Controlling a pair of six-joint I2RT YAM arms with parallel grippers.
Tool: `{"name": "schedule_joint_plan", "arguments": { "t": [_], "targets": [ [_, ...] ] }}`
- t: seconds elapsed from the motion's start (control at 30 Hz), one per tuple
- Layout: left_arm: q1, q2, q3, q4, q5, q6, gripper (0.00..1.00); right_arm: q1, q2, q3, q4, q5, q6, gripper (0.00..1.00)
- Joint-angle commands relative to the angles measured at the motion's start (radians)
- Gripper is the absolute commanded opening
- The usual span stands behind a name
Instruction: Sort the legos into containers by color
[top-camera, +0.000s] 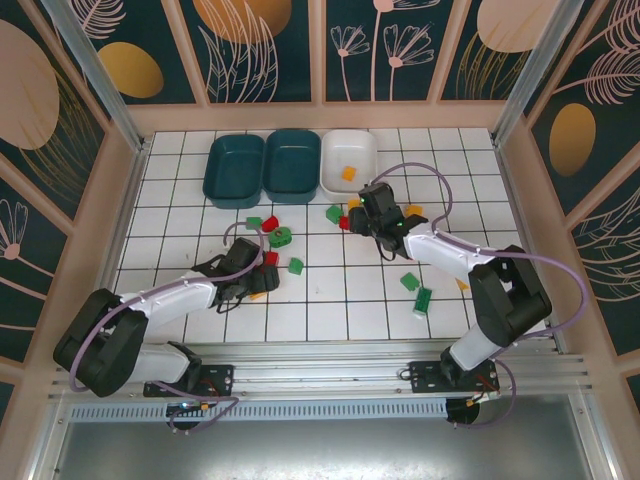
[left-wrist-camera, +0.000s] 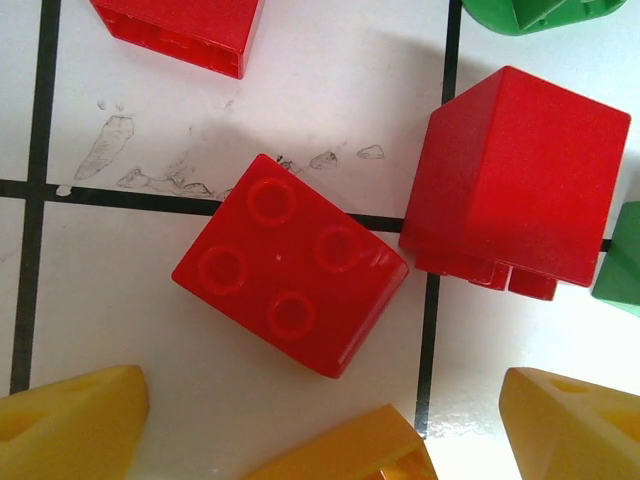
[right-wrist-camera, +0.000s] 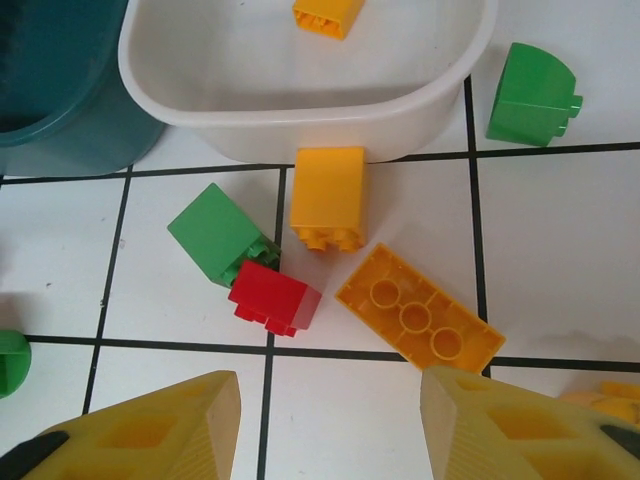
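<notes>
- 3 containers: two teal tubs (top-camera: 234, 170), plus one white tub (right-wrist-camera: 300, 115) past the right jaws, one orange brick (right-wrist-camera: 327, 15) inside
- left gripper (left-wrist-camera: 320, 395) gaping wide, empty; three glossy red legos (left-wrist-camera: 290, 265) just ahead
- right gripper (right-wrist-camera: 328, 400) half open

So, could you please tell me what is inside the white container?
One orange-yellow lego lies inside the white container, near its middle. From above, the rest of its floor looks bare. In the right wrist view, its near wall hides the floor just behind it.
</notes>
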Motion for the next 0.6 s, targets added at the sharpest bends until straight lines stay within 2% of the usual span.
{"name": "schedule_joint_plan", "arguments": {
  "t": [0.0, 0.17, 0.3, 0.4, 0.57],
  "targets": [
    [-0.009, -0.013, -0.005, 0.008, 0.048, 0.016, 0.89, 0.039, 0.023, 0.024, 0.038, -0.011, -0.008, 0.51],
    [-0.011, 0.014, -0.027, 0.033, 0.092, 0.013, 0.83, 0.067, 0.061, 0.045, 0.041, -0.004, -0.005, 0.51],
    [-0.011, 0.014, -0.047, 0.023, 0.089, 0.005, 0.78, 0.067, 0.043, 0.033, 0.05, 0.003, 0.001, 0.51],
    [-0.014, 0.001, -0.049, 0.017, 0.101, -0.002, 0.71, 0.067, 0.029, 0.023, 0.052, 0.007, 0.004, 0.51],
    [-0.038, 0.014, -0.042, -0.012, 0.091, 0.005, 0.66, 0.067, 0.006, 0.003, 0.053, 0.015, 0.004, 0.51]
  ]
}}
